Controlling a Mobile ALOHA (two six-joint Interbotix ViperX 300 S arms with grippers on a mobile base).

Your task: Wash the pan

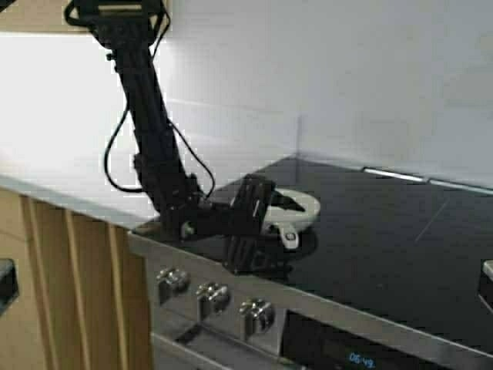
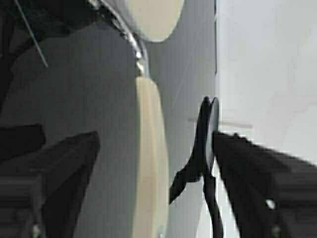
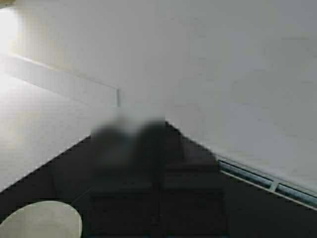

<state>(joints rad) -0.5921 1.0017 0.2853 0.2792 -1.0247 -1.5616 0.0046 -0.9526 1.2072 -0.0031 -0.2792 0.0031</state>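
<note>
The cream pan (image 1: 302, 206) sits on the black cooktop (image 1: 385, 239) near its back left corner, its short pale handle (image 1: 289, 236) pointing toward the front. My left gripper (image 1: 282, 218) reaches in low from the left. In the left wrist view it (image 2: 156, 136) is open, with one dark finger (image 2: 54, 178) on each side of the handle (image 2: 151, 163), apart from it; the pan's bowl (image 2: 153, 17) lies beyond. My right gripper is out of the high view (image 1: 487, 284). The right wrist view shows part of the pan (image 3: 42, 220).
Three metal knobs (image 1: 212, 294) line the cooker's front below the left arm. A pale countertop (image 1: 69, 166) adjoins the cooktop on the left, above wooden cabinet fronts (image 1: 69, 285). A white wall (image 1: 347, 69) runs behind. A vent strip (image 3: 257, 181) runs along the cooktop's back edge.
</note>
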